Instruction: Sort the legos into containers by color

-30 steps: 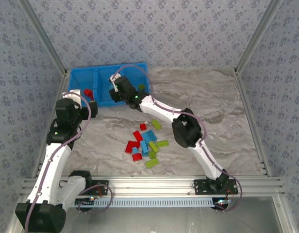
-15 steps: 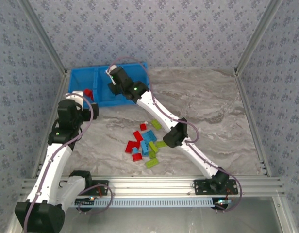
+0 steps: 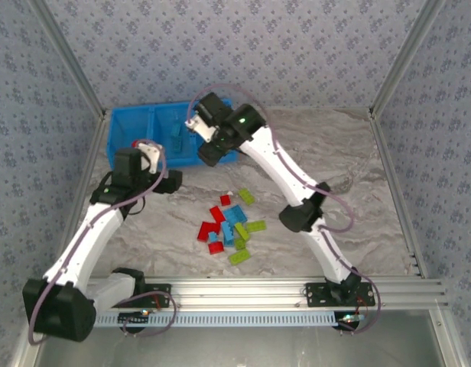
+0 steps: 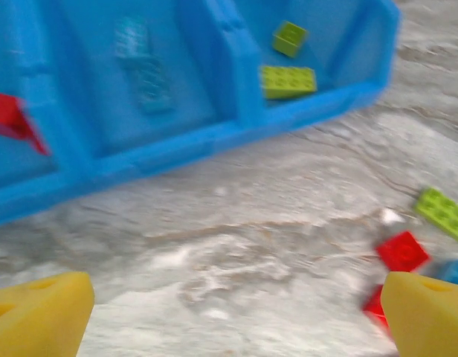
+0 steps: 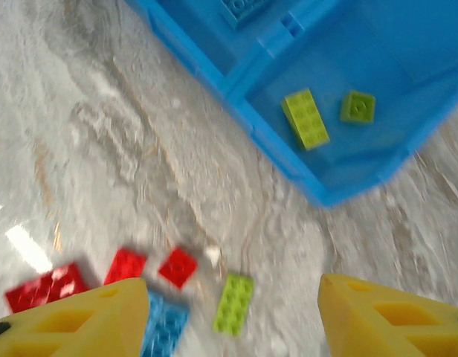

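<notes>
**Top external:** blue bin [image 3: 125, 130] with three compartments stands at the far left of the worktop [image 3: 335, 153]. Loose legos [image 3: 229, 226] lie mid-worktop. Right pincer [image 3: 209, 151] is over the bin's right end, left pincer [image 3: 174, 181] just before the bin.

**Left wrist:** left pincer [image 4: 236, 312] released, empty. Red brick [image 4: 10, 119], light blue bricks [image 4: 143, 67] and lime bricks [image 4: 288, 80] lie in separate compartments.

**Right wrist:** right pincer [image 5: 233, 320] released, empty, above the bin's right end.

The arms [image 3: 277, 164] have white links, black joints, pale purple cables [image 3: 339, 202] (one green light [image 3: 241, 120]) and yellow fingers [image 5: 378, 312].
</notes>
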You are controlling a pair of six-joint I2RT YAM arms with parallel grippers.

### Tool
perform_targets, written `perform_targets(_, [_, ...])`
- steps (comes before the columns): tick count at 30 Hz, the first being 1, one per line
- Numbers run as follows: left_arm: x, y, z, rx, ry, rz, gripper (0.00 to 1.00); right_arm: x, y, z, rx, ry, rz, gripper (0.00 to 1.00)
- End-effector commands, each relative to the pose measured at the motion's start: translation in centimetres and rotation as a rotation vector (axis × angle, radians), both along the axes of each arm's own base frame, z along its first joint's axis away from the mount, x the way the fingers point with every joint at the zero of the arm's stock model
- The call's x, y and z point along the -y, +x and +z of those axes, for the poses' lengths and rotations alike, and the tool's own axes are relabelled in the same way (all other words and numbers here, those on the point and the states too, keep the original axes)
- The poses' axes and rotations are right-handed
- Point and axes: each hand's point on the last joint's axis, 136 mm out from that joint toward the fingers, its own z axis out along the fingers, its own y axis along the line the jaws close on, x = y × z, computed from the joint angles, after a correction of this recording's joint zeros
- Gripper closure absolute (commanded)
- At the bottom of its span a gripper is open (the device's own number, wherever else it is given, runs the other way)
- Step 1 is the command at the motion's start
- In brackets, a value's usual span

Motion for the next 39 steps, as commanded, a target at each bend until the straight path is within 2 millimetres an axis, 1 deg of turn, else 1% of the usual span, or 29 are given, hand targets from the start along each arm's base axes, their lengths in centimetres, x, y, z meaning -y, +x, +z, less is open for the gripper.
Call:
perform_targets(1, [2.5, -0.9, 0.7, -0.133, -0.102, 0.057, 0.01, 4.2, -2.6, -0.9, -0.159, -0.044, -0.049, 0.33])
perform_targets(2, [3.1, -0.8, 0.1, -0.162, -0.128, 0.085, 0.01, 4.9, -3.0, -0.8, -0.178, -0.028, -0.065, 0.33])
perform_targets(5, [6.2, -0.6, -1.6, -0.218, -0.234, 0.127, 0.03, 6.8, -4.3, -1.1, -0.184, 0.033, -0.122, 0.26])
perform_targets(6, [7.3, -0.5, -2.3, -0.230, -0.249, 0.133, 0.06, 7.5, -4.5, -0.6, -0.162, 0.068, -0.145, 0.24])
perform_targets(9, [9.8, -0.2, -4.4, -0.284, -0.219, 0.161, 0.13, 9.3, -5.9, -0.8, -0.158, 0.134, -0.191, 0.20])
perform_targets(12, [11.8, -0.1, -7.0, -0.363, -0.168, 0.204, 0.21, 10.4, -7.5, -1.4, -0.159, 0.199, -0.222, 0.17])
perform_targets(14, [12.5, 0.0, -8.7, -0.406, -0.133, 0.239, 0.24, 11.2, -8.3, -2.2, -0.167, 0.219, -0.248, 0.16])
perform_targets(16, [13.3, 0.2, -10.2, -0.443, -0.114, 0.258, 0.25, 12.3, -8.6, -3.4, -0.173, 0.216, -0.296, 0.15])
perform_targets(18, [14.5, 0.4, -11.1, -0.463, -0.119, 0.247, 0.25, 13.0, -8.5, -4.4, -0.177, 0.236, -0.350, 0.12])
perform_targets(21, [16.0, 0.8, -12.2, -0.480, -0.098, 0.220, 0.25, 13.3, -8.4, -5.9, -0.225, 0.278, -0.396, 0.11])
perform_targets(25, [16.9, 0.8, -14.7, -0.530, -0.043, 0.208, 0.27, 13.9, -8.4, -7.1, -0.252, 0.270, -0.433, 0.10])
perform_targets(28, [17.2, 0.9, -15.8, -0.547, -0.024, 0.207, 0.32, 14.5, -8.3, -7.3, -0.254, 0.262, -0.453, 0.10])
perform_targets(30, [17.2, 0.9, -16.4, -0.558, -0.007, 0.206, 0.38, 14.8, -8.3, -7.4, -0.255, 0.263, -0.459, 0.10])
perform_targets(35, [16.6, 0.5, -17.8, -0.581, 0.043, 0.212, 0.53, 14.0, -9.2, -7.6, -0.295, 0.295, -0.417, 0.10])
perform_targets(37, [16.3, 0.4, -17.9, -0.580, 0.053, 0.216, 0.61, 13.9, -9.3, -7.7, -0.299, 0.310, -0.418, 0.10])
perform_targets(39, [16.2, 0.4, -17.6, -0.569, 0.055, 0.217, 0.68, 13.8, -9.3, -7.6, -0.300, 0.318, -0.420, 0.10])
